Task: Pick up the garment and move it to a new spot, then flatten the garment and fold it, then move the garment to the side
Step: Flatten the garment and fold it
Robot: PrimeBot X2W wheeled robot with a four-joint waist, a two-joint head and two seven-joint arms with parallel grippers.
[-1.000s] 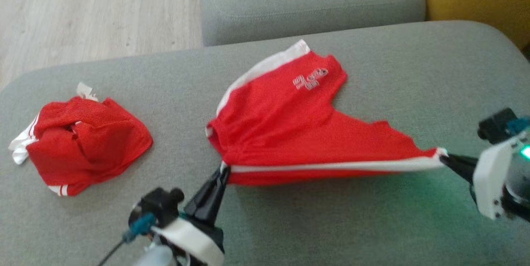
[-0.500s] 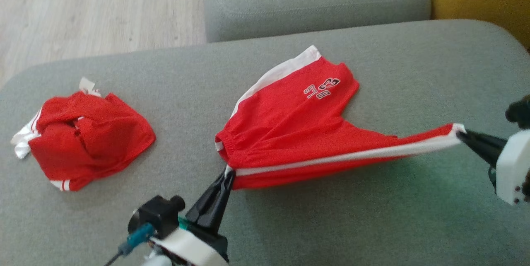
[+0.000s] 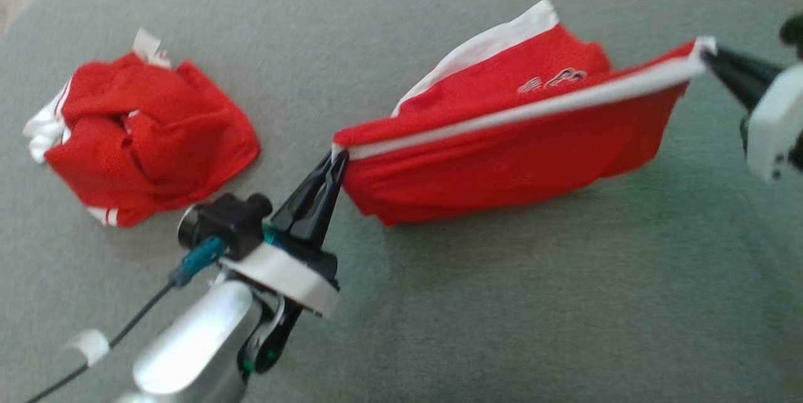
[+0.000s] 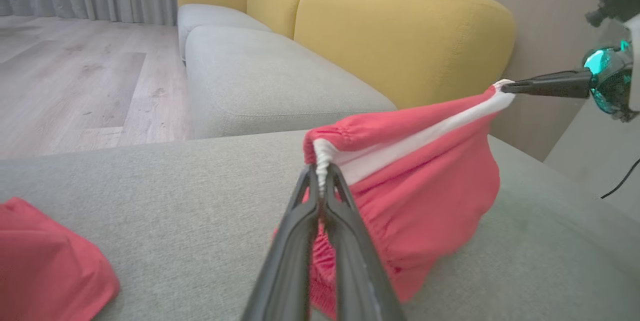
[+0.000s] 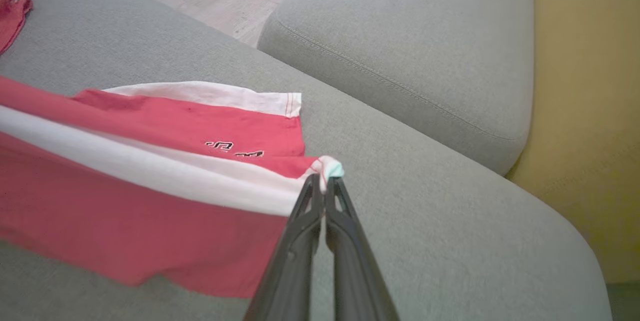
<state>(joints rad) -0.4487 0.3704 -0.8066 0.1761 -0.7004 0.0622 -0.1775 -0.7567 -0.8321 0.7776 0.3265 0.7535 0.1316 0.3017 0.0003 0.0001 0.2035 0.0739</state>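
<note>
**Head view.** The red shorts (image 3: 502,158) hang right of centre over the grey seat cushion (image 3: 502,302), with the lower folds resting on it. The left gripper (image 3: 337,158) is clamped tight on the near-left waistband corner. The right gripper (image 3: 707,54) is clamped tight on the far-right end of the white stripe. A second red garment (image 3: 150,133) lies crumpled well apart to the left.

**Left wrist view.** The left fingers slant up into the elastic waistband. The right fingers reach in level. The fabric sags below the stripe, so it is judged light, soft and limp.

**Right wrist view.** The stripe runs taut. Seamed corners are judged the surest holds.
</note>
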